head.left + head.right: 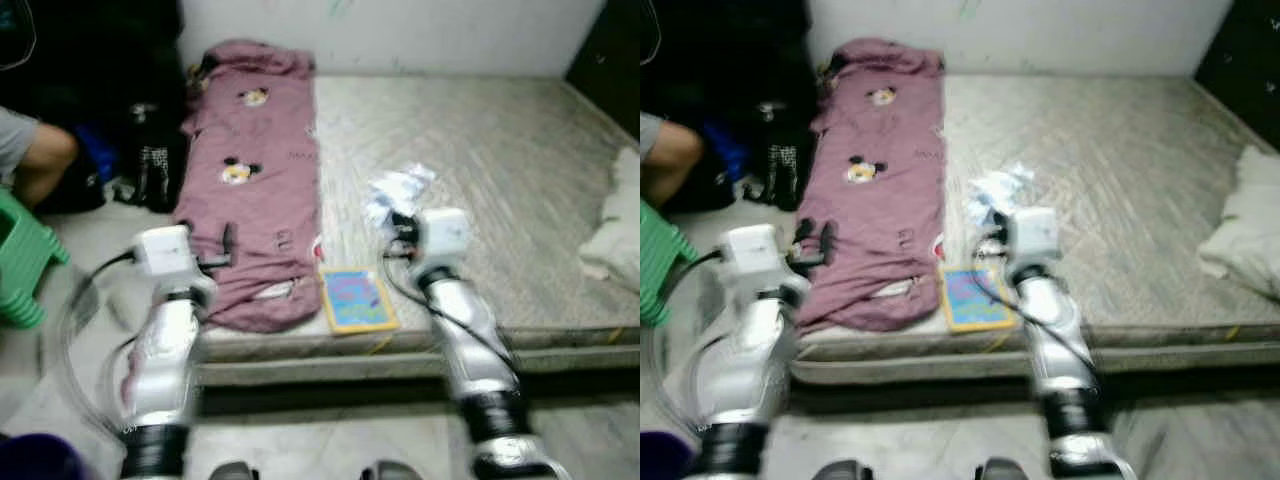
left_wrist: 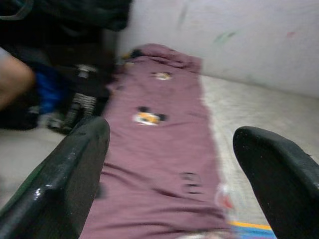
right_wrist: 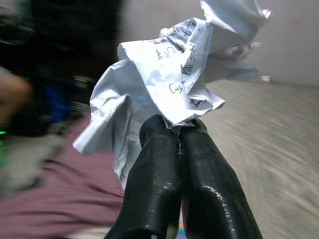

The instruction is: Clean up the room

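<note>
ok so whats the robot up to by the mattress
It is tidying. The right hand is pinched shut on a crumpled sheet of written-on paper, held up above the bare mattress. The left hand is open and empty over the mauve cartoon-print blanket. A colourful book lies near the mattress edge, and a person's leg shows at the far left.
</note>
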Available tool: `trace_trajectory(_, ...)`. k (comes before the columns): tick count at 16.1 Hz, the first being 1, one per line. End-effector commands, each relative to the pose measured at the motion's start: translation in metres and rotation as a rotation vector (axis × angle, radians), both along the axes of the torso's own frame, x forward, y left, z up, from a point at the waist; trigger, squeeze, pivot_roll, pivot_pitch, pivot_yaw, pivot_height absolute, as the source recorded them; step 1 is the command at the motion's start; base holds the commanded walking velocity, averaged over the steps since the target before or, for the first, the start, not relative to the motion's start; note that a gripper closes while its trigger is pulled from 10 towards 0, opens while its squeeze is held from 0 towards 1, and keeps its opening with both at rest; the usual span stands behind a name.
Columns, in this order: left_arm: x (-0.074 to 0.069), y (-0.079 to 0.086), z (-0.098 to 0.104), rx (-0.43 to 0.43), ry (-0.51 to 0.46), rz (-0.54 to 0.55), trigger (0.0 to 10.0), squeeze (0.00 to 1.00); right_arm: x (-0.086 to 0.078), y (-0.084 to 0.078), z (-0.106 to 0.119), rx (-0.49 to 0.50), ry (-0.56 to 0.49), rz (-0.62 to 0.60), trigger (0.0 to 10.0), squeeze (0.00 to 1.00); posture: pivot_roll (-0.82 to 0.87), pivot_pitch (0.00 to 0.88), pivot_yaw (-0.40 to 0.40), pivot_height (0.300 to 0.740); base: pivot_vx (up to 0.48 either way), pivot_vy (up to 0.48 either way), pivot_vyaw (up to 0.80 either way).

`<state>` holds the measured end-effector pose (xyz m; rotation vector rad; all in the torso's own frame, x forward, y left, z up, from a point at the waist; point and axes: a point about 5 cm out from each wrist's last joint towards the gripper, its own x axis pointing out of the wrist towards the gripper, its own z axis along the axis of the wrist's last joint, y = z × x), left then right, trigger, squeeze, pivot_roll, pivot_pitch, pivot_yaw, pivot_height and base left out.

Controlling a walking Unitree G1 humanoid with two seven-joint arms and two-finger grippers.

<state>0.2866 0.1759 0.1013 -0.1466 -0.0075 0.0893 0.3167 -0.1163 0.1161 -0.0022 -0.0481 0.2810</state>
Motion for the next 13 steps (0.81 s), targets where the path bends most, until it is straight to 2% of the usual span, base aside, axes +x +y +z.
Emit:
trace_trajectory(1, 0.002, -0.008, 0.003, -0.01, -0.008, -0.018, 10.0, 0.0, 0.001, -0.01, 0.005, -0.012, -0.021, -0.023, 10.0, 0.0, -0.13, 0.0, 0.002, 0.74, 0.0, 0.48, 0.0)
trace_trajectory(3, 0.003, -0.008, 0.004, -0.006, -0.013, -0.024, 10.0, 0.0, 0.001, -0.009, 0.005, -0.012, -0.022, -0.017, 10.0, 0.0, -0.13, 0.0, 0.002, 0.74, 0.0, 0.48, 0.0)
trace_trajectory(5, 0.004, -0.007, 0.008, 0.045, -0.041, -0.038, 10.0, 0.0, 0.001, -0.009, 0.005, -0.016, -0.024, -0.013, 10.0, 0.0, -0.13, 0.0, 0.004, 0.74, 0.0, 0.0, 0.0)
trace_trajectory(6, 0.005, 0.0, 0.008, 0.085, -0.02, 0.026, 10.0, 0.0, 0.001, -0.008, 0.005, -0.022, -0.026, -0.006, 10.0, 0.0, -0.13, 0.0, 0.004, 0.74, 0.0, 0.0, 0.0)
trace_trajectory(8, 0.005, 0.002, 0.008, 0.075, 0.003, 0.018, 10.0, 0.0, 0.001, -0.006, 0.005, -0.026, -0.032, 0.005, 10.0, 0.0, -0.13, 0.0, 0.008, 0.74, 0.0, 0.0, 0.0)
trace_trajectory(9, 0.004, 0.002, 0.011, 0.077, -0.025, -0.025, 10.0, 0.0, 0.001, -0.005, 0.005, -0.029, -0.036, 0.01, 10.0, 0.0, -0.12, 0.0, 0.008, 0.74, 0.0, 0.0, 0.8)
trace_trajectory(11, 0.001, 0.007, 0.01, 0.122, -0.029, -0.001, 10.0, 0.0, 0.001, -0.004, 0.005, -0.032, -0.039, 0.016, 10.0, 0.0, -0.12, 0.0, 0.008, 0.74, 0.0, 0.0, 0.8)
trace_trajectory(13, -0.001, 0.008, 0.008, 0.127, -0.029, 0.021, 10.0, 0.0, 0.002, -0.003, 0.006, -0.034, -0.043, 0.023, 10.0, 0.0, -0.12, 0.0, 0.004, 0.74, 0.0, 0.0, 0.8)
